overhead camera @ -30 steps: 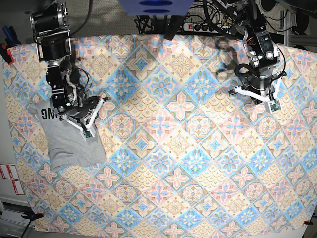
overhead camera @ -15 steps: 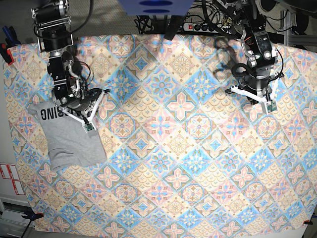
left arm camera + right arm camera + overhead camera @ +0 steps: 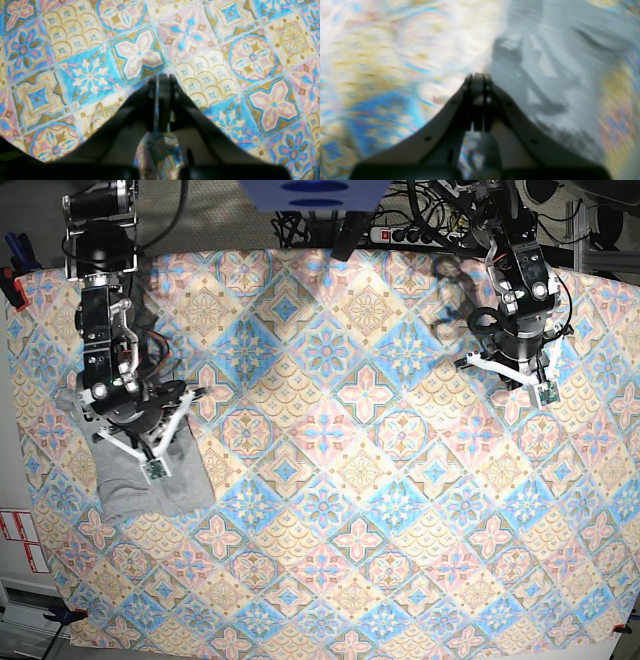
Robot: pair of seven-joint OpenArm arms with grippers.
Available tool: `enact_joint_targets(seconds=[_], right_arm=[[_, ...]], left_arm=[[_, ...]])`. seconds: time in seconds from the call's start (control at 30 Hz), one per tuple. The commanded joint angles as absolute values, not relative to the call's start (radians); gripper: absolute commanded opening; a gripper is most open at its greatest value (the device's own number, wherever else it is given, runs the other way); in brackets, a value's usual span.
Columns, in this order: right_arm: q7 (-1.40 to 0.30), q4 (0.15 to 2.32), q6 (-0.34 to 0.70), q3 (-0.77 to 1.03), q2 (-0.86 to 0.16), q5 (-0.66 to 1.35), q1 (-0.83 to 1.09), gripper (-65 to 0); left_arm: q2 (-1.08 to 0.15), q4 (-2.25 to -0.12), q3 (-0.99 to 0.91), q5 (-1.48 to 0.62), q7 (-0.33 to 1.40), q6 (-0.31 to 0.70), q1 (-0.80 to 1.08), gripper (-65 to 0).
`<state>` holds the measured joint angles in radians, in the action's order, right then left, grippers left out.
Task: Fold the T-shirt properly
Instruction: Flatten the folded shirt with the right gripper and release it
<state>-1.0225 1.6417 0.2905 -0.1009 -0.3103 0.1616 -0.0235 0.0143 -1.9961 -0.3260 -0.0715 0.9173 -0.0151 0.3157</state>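
The grey T-shirt (image 3: 185, 485) lies on the tile-patterned tablecloth (image 3: 370, 510), towards the tablecloth's left edge as the base view shows it, in a compact, roughly four-cornered shape with creases and a corner poking out at its upper left. The right gripper (image 3: 153, 471) is over the T-shirt, its jaws brought together with nothing seen between them; the right wrist view is blurred, so whether the tips touch the cloth I can't fairly say. The right arm (image 3: 110, 330) reaches down from the tablecloth's far edge and covers part of the T-shirt, its lettering mostly hidden. Well apart from it, over the right part of the tablecloth, the left gripper (image 3: 546, 394) has its jaws closed up too and holds nothing, with only the tile pattern around it in the left wrist view. The left arm (image 3: 515, 290) comes down from the tablecloth's far side. Beyond the tablecloth's far edge, between the arms, sits a blue object (image 3: 315, 194), and beside its left edge is a red-and-white patterned item (image 3: 20, 526)
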Motion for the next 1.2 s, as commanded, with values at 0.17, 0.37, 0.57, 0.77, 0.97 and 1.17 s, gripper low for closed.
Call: enact_joint_targets(seconds=[0.17,0.37,0.57,0.77,0.97,1.17], right_arm=[[-1.010,1.583,0.289,0.015,-0.326,0.168,-0.030,-65.0],[-0.977,1.394,0.289,0.021,-0.326,0.166,-0.035,-65.0],[-0.903,1.276,0.289,-0.033,-0.321,0.166,-0.030,-65.0],[-0.900,1.276,0.289,-0.137,-0.320,0.166,-0.030,-65.0],[-0.900,1.276,0.289,-0.137,-0.306,0.166,-0.039,-65.0],[-0.901,1.276,0.289,-0.134,-0.265,0.166,-0.039,-65.0]], left_arm=[[0.010,-2.012,-0.326,-0.071,0.901,-0.018,0.311,-65.0],[0.015,-2.012,-0.326,-0.071,0.901,-0.018,0.308,-65.0],[0.015,-2.012,-0.326,-0.071,0.901,-0.018,0.305,-65.0],[0.015,-2.012,-0.325,-0.071,0.901,-0.018,0.305,-65.0],[0.013,-2.012,-0.328,-0.071,0.901,-0.018,0.308,-65.0],[0.015,-2.012,-0.326,-0.071,0.901,-0.018,0.309,-65.0]])
